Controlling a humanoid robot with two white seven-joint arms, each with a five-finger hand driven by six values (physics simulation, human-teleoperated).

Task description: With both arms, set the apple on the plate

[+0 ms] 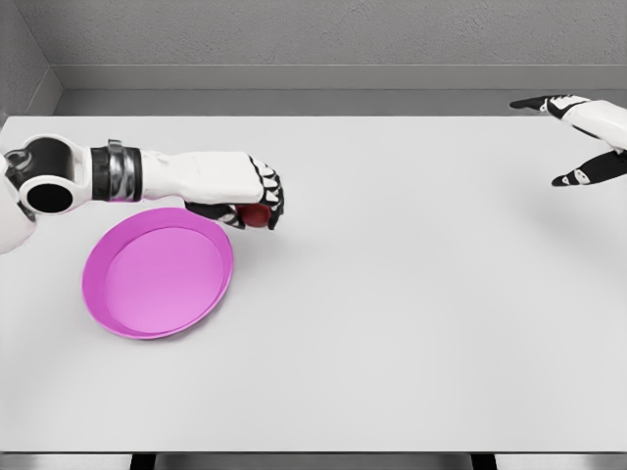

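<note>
I see L hand (257, 199) curled on apple (257, 215), prob just past plate (110, 257) rim; R hand (586, 137) spread, far off.

Red apple (257, 215), largely concealed beneath the curled fingers of the left hand (257, 196), with only a small patch of its surface exposed just beyond the rim of the magenta plate (157, 333). Right hand (588, 137), cropped by the picture's right edge so that only spread fingertips and part of the palm appear, the arm behind it out of frame. Left arm shoulder cut off at the left edge.
</note>
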